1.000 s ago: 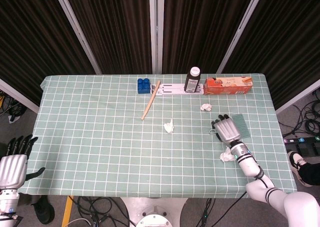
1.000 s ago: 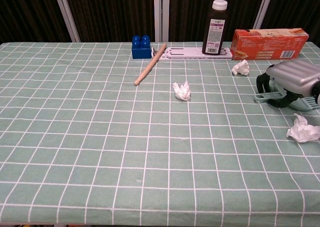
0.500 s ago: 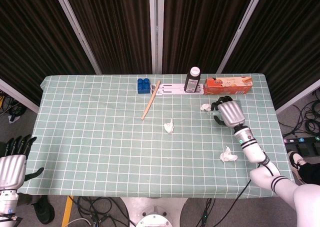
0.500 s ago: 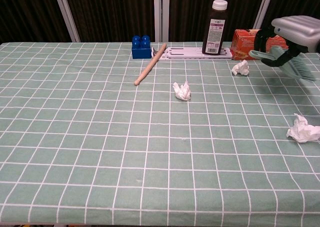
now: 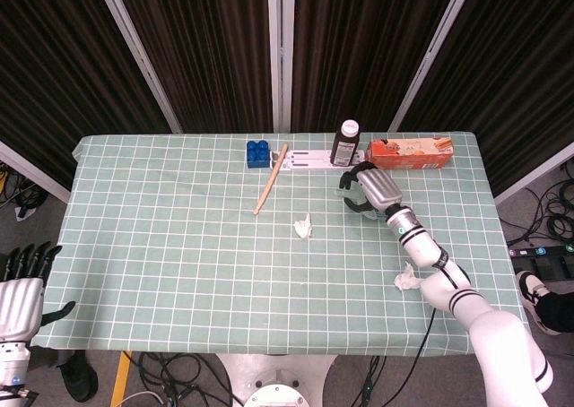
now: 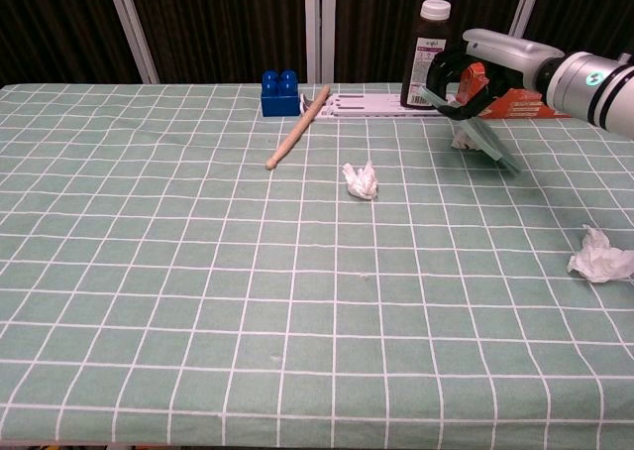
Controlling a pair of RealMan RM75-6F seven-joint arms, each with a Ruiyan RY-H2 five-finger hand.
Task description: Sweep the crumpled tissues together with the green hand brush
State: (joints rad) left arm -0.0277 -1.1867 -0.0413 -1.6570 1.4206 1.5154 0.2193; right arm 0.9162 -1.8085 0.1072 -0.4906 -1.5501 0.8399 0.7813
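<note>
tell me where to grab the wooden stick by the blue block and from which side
Judging by its pose, grip the wooden stick near its middle, coming from above with fingers across its width. It lies flat on the table, slanted, its far end close to the blue block and white strip, so the middle and near end leave more free room.

We saw even, bright overhead light on the checked tablecloth [image 5: 179, 246], with only soft, short shadows. The dark curtains [image 5: 206, 48] stayed dim without glare. Both views were sharp; the green hand brush [image 6: 485, 138] alone looked slightly smeared in the chest view.
</note>
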